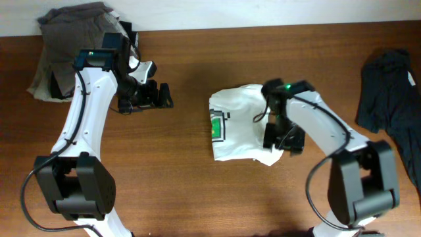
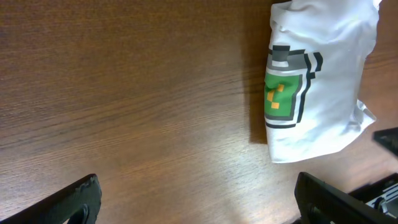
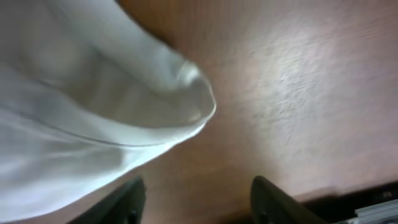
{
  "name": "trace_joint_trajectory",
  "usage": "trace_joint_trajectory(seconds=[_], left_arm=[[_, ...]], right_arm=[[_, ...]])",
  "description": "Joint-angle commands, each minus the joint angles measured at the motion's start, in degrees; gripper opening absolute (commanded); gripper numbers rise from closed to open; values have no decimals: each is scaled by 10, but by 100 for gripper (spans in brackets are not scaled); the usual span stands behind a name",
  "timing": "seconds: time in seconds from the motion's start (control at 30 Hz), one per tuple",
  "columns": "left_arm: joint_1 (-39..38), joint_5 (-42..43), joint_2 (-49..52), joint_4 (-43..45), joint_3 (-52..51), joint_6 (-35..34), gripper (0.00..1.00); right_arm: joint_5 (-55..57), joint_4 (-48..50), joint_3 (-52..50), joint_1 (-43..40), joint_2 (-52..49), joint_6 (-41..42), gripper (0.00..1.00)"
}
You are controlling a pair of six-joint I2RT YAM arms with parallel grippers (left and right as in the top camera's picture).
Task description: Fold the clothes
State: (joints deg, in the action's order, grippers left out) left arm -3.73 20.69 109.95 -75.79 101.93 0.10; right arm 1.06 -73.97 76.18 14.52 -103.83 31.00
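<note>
A folded white T-shirt with a green and grey print lies at the table's middle; it also shows in the left wrist view. My right gripper is open and empty at the shirt's right lower corner, and a rounded white fold lies just ahead of its fingers. My left gripper is open and empty over bare wood, left of the shirt, its fingers wide apart.
A grey-brown garment pile sits at the back left corner behind my left arm. A dark crumpled garment lies at the right edge. Wooden table runs between them.
</note>
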Motion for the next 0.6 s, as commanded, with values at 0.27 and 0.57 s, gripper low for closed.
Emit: trace_joint_trajectory(seconds=[0.27, 0.57], left_arm=[[-29, -2, 0, 18, -5, -3, 99], [-34, -2, 0, 17, -5, -3, 99]], right_arm=[[-283, 132, 24, 6, 14, -191, 37], [-321, 183, -102, 7, -27, -211, 35]])
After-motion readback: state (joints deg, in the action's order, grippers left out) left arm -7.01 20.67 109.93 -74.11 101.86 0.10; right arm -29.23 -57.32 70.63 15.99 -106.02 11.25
